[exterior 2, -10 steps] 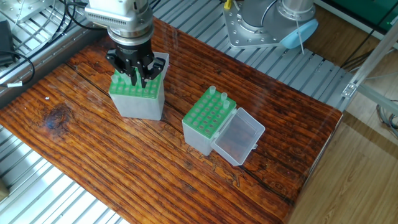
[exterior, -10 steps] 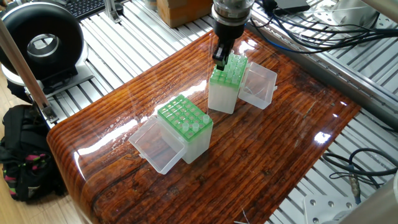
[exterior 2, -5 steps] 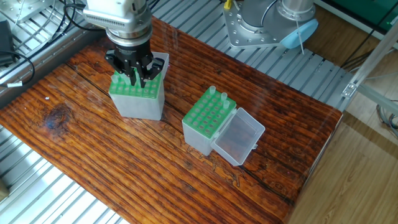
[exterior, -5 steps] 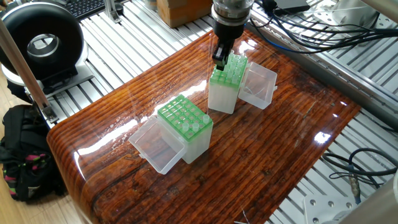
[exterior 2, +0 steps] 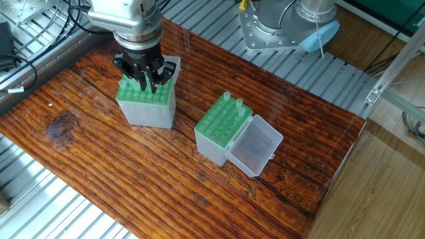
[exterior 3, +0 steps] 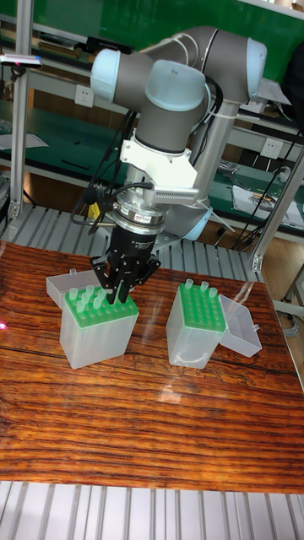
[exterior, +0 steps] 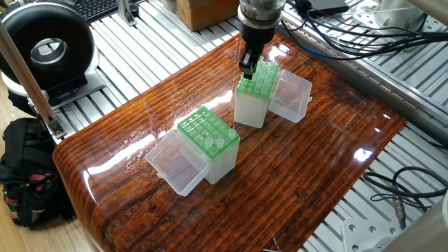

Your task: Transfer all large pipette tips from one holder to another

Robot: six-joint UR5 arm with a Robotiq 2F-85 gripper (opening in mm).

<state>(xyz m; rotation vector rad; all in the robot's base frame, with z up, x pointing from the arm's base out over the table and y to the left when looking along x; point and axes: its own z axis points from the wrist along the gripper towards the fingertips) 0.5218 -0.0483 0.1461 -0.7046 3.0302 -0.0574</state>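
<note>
the hand [exterior 3: 118, 285] sits low over the left rack [exterior 3: 97, 327] among large pipette tips [exterior 3: 84, 295]; whether it grips one, i cannot tell. lifting off-centre could snag neighbours. right rack [exterior 3: 196, 323] holds three tips.

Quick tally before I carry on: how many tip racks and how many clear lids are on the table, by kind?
Green-topped racks: 2
Clear lids, both hinged open: 2
Total: 4
</note>
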